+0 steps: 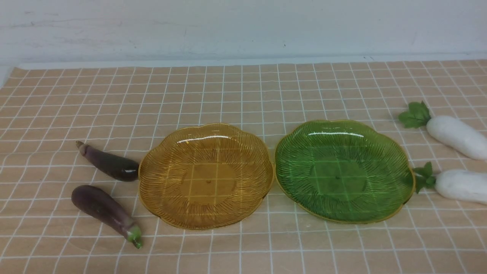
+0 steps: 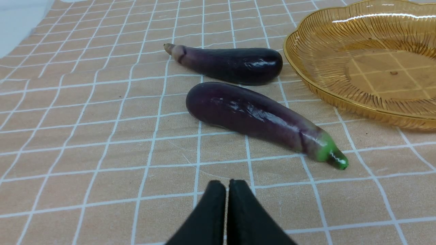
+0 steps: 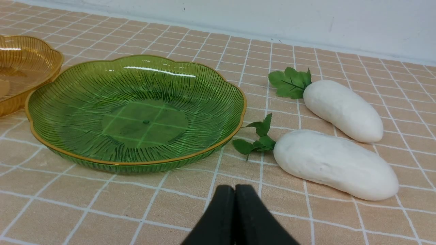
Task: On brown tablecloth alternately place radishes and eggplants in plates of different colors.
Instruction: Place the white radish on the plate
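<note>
On the brown tablecloth point(image 1: 243, 99) an amber plate point(image 1: 152, 179) and a green plate point(image 1: 395, 152) sit side by side, both empty. Two eggplants lie left of the amber plate: a darker one with a brownish tip point(image 1: 109, 166) point(image 2: 231, 64) and a nearer one with a green cap point(image 1: 104, 213) point(image 2: 259, 119). Two white radishes lie right of the green plate: a far one point(image 1: 456, 137) point(image 3: 342, 110) and a near one point(image 1: 462, 185) point(image 3: 335, 163). My left gripper point(image 2: 227, 185) is shut and empty, short of the green-capped eggplant. My right gripper point(image 3: 234, 190) is shut and empty, near the green plate point(image 3: 218, 143) and the near radish. Neither gripper shows in the front view.
A white wall point(image 1: 243, 26) runs behind the cloth's far edge. The amber plate's rim point(image 2: 306, 81) lies close beside both eggplants. The near radish's leaves point(image 1: 423, 176) touch the green plate's rim.
</note>
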Controlling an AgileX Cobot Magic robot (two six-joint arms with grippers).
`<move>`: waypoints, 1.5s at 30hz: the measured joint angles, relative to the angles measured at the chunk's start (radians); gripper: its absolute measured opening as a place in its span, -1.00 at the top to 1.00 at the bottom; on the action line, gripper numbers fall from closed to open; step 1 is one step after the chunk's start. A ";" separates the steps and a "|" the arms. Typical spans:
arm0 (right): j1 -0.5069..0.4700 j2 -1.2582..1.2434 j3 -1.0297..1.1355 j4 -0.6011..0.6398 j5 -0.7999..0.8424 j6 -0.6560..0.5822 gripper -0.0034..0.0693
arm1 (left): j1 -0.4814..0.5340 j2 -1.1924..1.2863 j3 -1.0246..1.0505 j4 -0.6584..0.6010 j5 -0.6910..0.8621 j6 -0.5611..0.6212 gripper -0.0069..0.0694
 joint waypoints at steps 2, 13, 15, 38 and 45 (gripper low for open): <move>0.000 0.000 0.000 0.000 0.000 0.000 0.95 | 0.000 0.000 0.000 0.000 0.000 0.000 0.83; 0.000 0.000 0.000 0.000 0.000 0.000 0.95 | 0.000 0.000 0.000 0.000 0.000 0.001 0.83; 0.000 0.000 0.000 0.000 0.000 0.000 0.95 | 0.000 0.000 0.000 0.000 0.000 0.001 0.83; 0.000 0.000 0.000 0.317 -0.002 0.187 0.95 | 0.000 0.000 0.000 -0.264 0.001 -0.221 0.83; 0.000 0.000 0.000 0.734 -0.022 0.315 0.95 | 0.000 0.000 0.001 -0.809 0.004 -0.511 0.83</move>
